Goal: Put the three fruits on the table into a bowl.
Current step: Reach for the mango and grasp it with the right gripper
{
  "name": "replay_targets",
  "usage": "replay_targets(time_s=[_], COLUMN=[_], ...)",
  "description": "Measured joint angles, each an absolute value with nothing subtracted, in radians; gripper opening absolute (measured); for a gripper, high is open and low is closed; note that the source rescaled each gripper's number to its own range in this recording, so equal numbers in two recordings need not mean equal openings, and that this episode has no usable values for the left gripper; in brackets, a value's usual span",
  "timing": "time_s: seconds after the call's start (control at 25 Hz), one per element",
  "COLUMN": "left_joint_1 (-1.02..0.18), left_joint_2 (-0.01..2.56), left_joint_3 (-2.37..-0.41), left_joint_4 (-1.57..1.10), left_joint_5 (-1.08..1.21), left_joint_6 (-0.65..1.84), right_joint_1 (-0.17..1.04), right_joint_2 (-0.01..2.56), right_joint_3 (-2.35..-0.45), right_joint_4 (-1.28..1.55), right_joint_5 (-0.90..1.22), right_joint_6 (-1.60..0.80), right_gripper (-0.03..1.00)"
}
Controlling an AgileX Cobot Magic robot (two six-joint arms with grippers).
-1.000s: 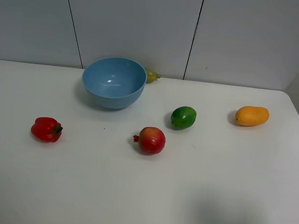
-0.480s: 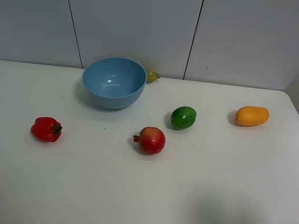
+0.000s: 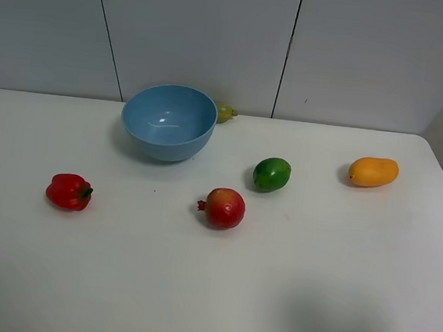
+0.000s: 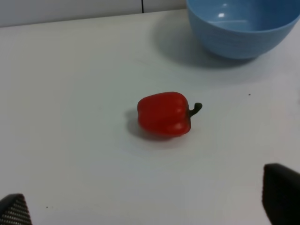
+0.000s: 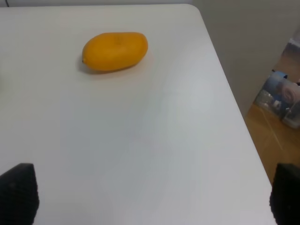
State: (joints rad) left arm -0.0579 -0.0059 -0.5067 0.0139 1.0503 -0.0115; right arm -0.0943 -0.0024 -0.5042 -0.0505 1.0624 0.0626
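Left end effector and right end effector were found spread; mango, pomegranate and green fruit were recorded outside the bowl.

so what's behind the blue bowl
A small yellow-green fruit peeks out past the bowl at its back right rim. The bowl covers the rest of it, so its full shape cannot be seen.

Setting: a bare test room or lab station, not a lived-in home. Landmark is a plain white table with rounded corners. Behind the table stand blank pale grey wall panels split by thin dark seams, and past its right edge lies wood-tone floor with blurred packages, kind not legible. On the table, a light-blue bowl and a red pepper sit well apart.
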Motion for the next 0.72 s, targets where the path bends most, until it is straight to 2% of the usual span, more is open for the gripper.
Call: replay_targets(time_s=[0.28,0.56,0.72], left_joint_1=[-0.058,-0.058,-0.058], left_joint_2=[-0.006,-0.006,-0.006], left_joint_3=[-0.507,-0.507,-0.507], left_joint_4=[0.014,0.014,0.014], left_joint_5=[1.05,1.05,1.05], left_joint_6=[-0.011,-0.011,-0.011], right_joint_1=[-0.094,-0.094,-0.094], right_joint_2=[0.078,0.375,0.612], right_joint_3=[-0.519,-0.682,-0.783], right_joint_4=[-0.011,-0.102,-0.13], right_joint_5=[1.075,0.98,0.951], right_joint_6=[0.114,0.342,0.436], right_gripper=[1.0,1.0,0.94])
